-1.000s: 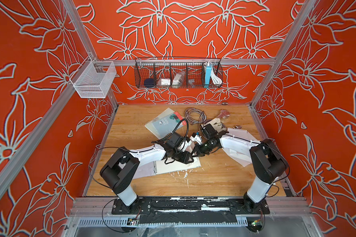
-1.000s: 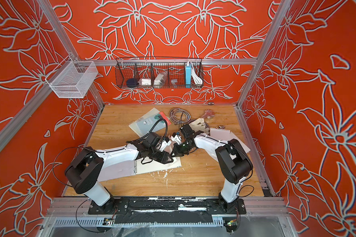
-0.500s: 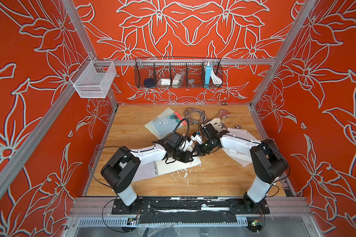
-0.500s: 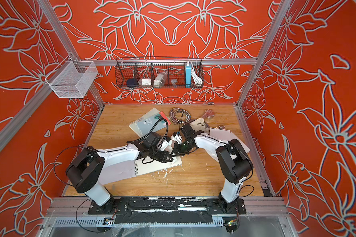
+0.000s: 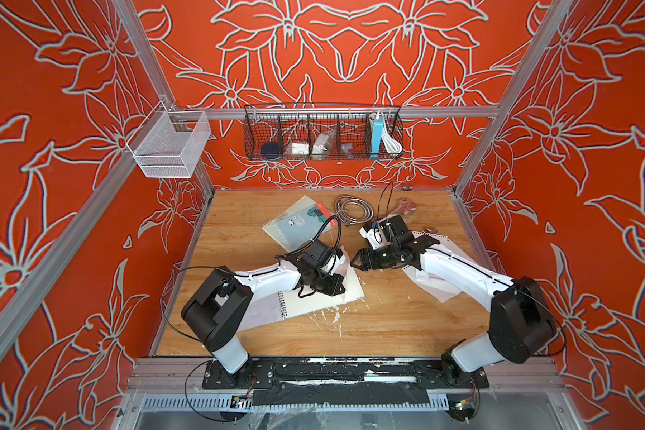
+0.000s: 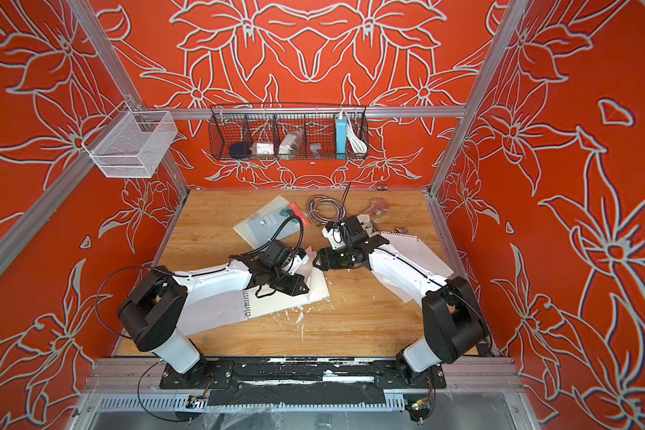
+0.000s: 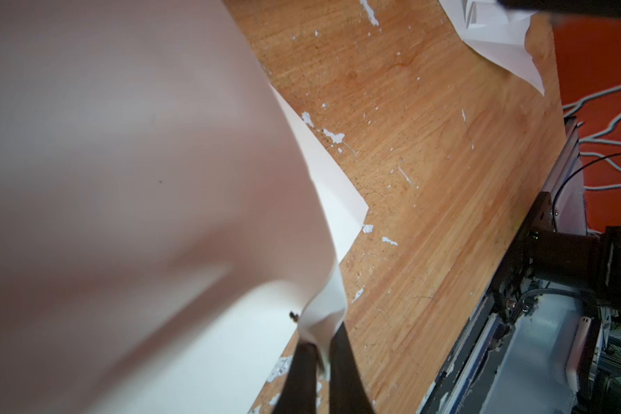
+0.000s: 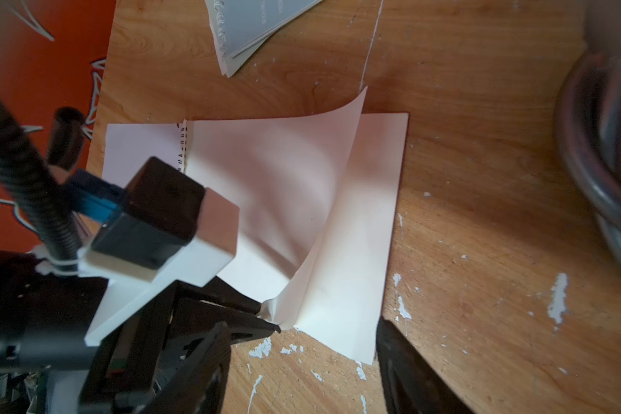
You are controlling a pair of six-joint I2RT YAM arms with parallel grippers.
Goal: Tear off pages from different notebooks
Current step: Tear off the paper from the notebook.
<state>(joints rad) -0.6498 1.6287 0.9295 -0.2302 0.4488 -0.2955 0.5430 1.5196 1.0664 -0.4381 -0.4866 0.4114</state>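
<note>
The left arm stretches low over the open notebook [image 5: 315, 303]; left claw [image 7: 321, 342] pinches the curled page [image 8: 284, 186] by its corner; the right arm bends inward, right claw [image 5: 353, 263] spread wide, empty, beside that corner.

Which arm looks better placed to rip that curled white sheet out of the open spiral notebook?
The left. The left hand is pinched shut on a corner of the curled white paper sheet; the right hand hangs open nearby, holding nothing.
</note>
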